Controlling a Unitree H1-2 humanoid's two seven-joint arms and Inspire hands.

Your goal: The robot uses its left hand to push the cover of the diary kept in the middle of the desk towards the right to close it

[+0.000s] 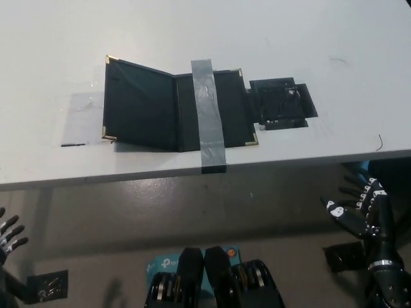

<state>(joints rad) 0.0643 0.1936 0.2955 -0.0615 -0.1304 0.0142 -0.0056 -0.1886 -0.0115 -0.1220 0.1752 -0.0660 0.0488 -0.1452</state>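
Observation:
A black diary [160,109] with gold corners lies open in the middle of the white desk [212,32]. Its left cover [138,102] is tilted up a little from the spine. A strip of grey tape [209,112] runs across its right half and holds it to the desk. My left hand [9,234] shows only as fingertips at the lower left edge, below the desk and far from the diary. My black right hand [359,208] hangs open at the lower right, also below the desk edge.
A small black flap [281,102] lies on the desk just right of the diary. A patch of clear tape [83,119] sits to the diary's left. The desk's front edge [192,173] runs across the picture; grey floor lies below it.

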